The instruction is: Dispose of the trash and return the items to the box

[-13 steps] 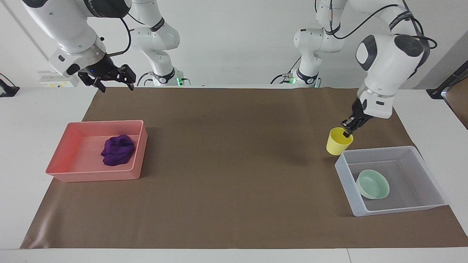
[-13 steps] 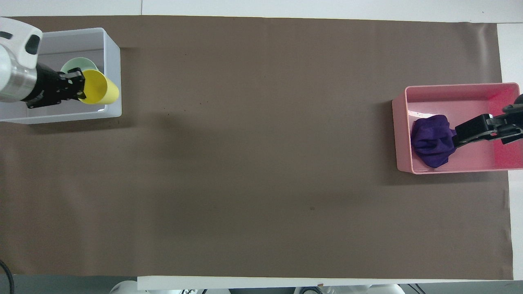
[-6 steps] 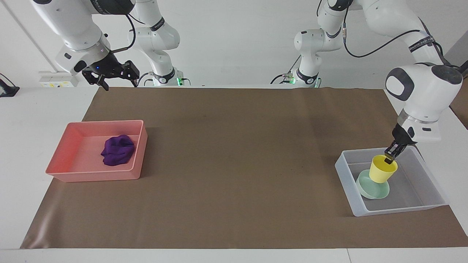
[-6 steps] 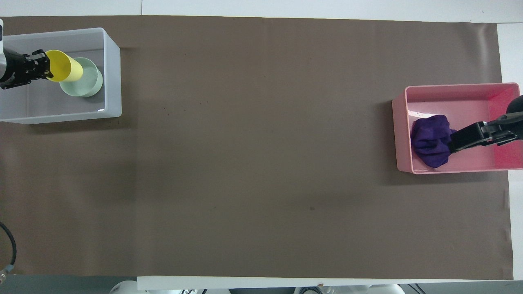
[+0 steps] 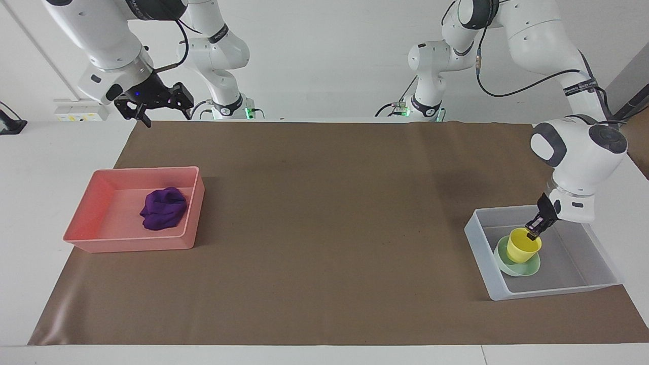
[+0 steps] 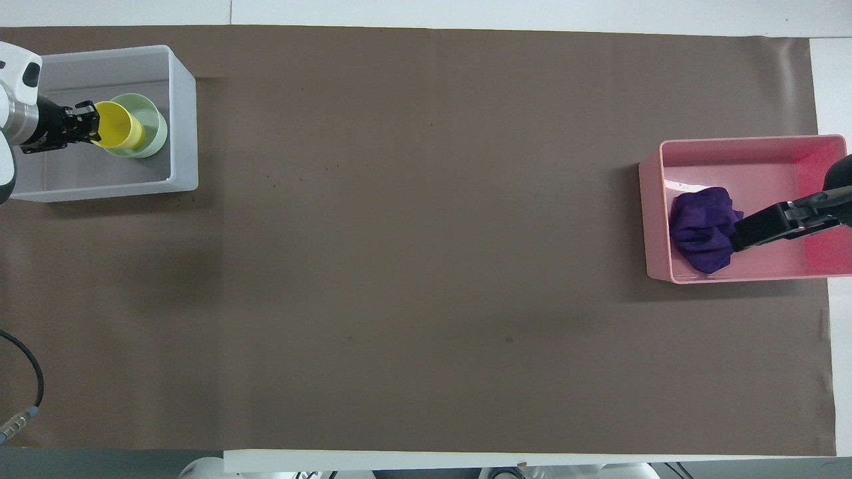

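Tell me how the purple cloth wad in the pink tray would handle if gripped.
The purple cloth wad looks lumpy and wrinkled, so it would probably squash and sag in a grip. Lying slumped in the pink tray, it seems unlikely to roll.

From overhead I lose part of the wrinkled deep purple cloth wad (image 6: 700,228) under my right gripper (image 6: 737,236), and the pink plastic tray (image 6: 655,199) runs off the frame's edge. The small yellow plastic cup (image 5: 522,246) covers much of the shallow mint-green round bowl (image 5: 527,266).

The facing view looks from high across the table toward the robots. The overhead view looks steeply down from their end. Both share the mat (image 5: 324,228), half a turn apart.
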{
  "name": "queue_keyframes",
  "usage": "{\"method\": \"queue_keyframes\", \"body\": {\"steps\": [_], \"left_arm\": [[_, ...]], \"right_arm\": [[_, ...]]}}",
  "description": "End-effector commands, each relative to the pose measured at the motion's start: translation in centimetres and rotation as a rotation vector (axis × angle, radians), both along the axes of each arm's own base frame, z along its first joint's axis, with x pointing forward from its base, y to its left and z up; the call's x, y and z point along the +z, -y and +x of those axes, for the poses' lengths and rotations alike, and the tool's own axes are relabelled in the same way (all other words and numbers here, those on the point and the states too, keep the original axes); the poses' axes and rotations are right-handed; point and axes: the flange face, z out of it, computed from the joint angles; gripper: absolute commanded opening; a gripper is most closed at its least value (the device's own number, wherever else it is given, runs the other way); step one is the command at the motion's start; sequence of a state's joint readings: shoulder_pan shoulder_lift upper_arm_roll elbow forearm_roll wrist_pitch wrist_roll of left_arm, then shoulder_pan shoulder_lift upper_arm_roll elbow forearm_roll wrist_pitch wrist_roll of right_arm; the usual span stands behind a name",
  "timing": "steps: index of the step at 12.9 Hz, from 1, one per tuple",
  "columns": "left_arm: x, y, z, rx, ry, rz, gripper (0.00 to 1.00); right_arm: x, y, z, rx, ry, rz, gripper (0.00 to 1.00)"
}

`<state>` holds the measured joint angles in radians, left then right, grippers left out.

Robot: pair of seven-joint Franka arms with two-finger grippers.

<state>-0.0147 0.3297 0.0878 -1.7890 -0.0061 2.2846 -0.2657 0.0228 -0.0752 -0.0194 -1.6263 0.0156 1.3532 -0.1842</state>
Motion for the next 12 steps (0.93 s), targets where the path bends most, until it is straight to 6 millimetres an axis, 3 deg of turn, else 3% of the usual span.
{"method": "queue_keyframes", "body": {"steps": [1,4,5,9,10,12], "left_arm": [[2.6,0.4,-0.9,-0.038,-0.031,0.009,1.0],[7.3,2.0,-3.2,-0.051,-0.076,-0.006,1.0],[8.7,3.6,-4.5,-0.088,-0.112,-0.008,1.0],[13.0,7.7,-12.1,-0.2,-0.193,-0.017,1.0],[14.1,8.2,-13.4,-0.248,-0.18,-0.015,1.0],[17.4,7.1,-13.9,-0.393,-0.185,-0.007,1.0]], "right_arm": [[-0.1,0.0,-0.3,0.013,0.011,0.009,1.0],[-0.1,0.3,-0.3,0.007,0.008,0.009,1.0],[-0.1,0.5,-0.3,0.002,0.011,0.009,1.0],[-0.2,0.7,-0.4,-0.002,0.003,0.009,1.0],[-0.2,0.7,-0.4,-0.001,0.002,0.011,1.0],[-0.2,0.6,-0.4,0.002,0.002,0.009,1.0]]}}
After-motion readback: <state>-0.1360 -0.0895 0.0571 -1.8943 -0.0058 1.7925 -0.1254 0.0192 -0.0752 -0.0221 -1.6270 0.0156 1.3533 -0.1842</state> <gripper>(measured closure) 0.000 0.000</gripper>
